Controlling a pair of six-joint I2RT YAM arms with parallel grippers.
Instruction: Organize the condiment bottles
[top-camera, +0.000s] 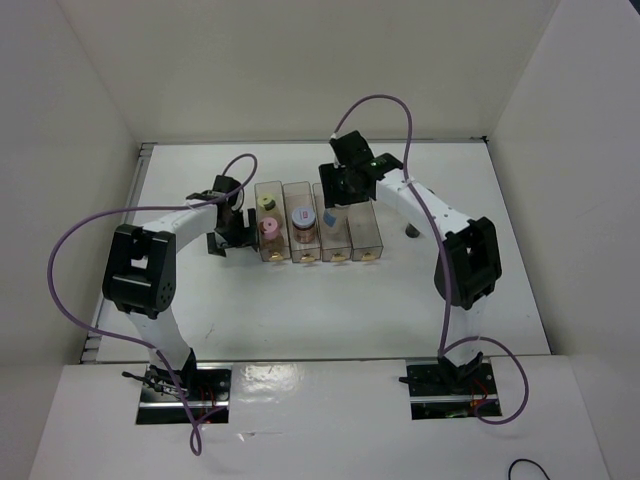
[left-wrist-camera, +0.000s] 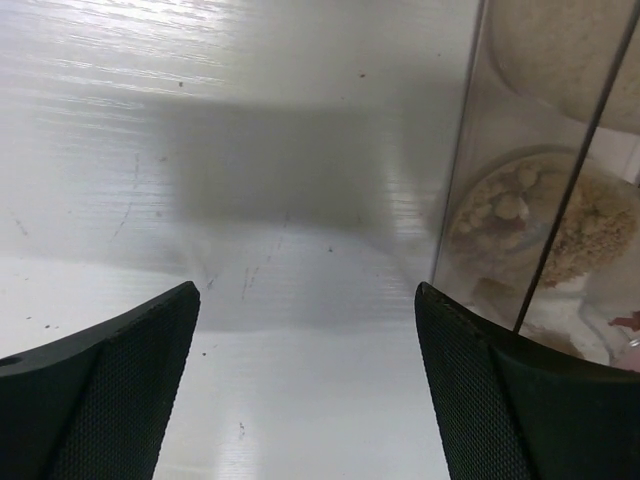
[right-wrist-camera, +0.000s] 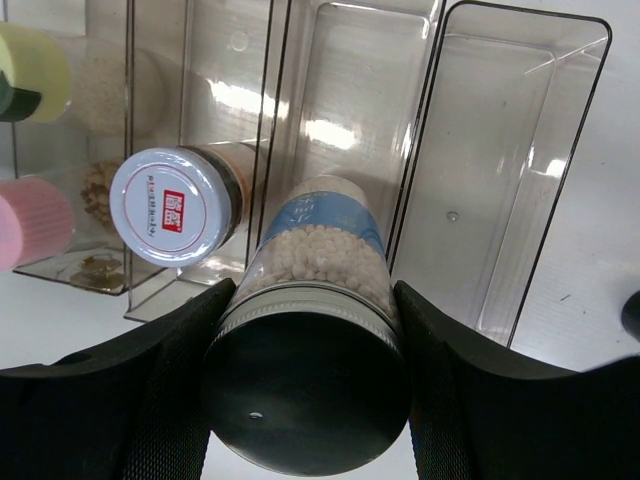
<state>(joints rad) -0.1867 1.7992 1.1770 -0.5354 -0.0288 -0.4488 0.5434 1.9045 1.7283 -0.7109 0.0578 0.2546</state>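
The clear rack (top-camera: 366, 235) holds the yellow-lidded jar (top-camera: 266, 201) and the pink-lidded jar (top-camera: 269, 227) in its leftmost compartment. The jar with the white-red lid (right-wrist-camera: 172, 205) stands in the second. My right gripper (right-wrist-camera: 312, 290) is shut on the cylinder bottle (right-wrist-camera: 322, 245), which has white grains and a blue label. Its far end reaches into the third compartment; whether it rests on the floor I cannot tell. My left gripper (left-wrist-camera: 305, 290) is open with nothing between its fingers, low over the table just left of the rack wall (left-wrist-camera: 455, 180).
The rack's rightmost compartment (right-wrist-camera: 500, 150) has nothing in it. A small dark-topped thing (top-camera: 411, 232), seemingly the slim black-capped bottle, stands on the table right of the rack. White walls enclose the table on three sides.
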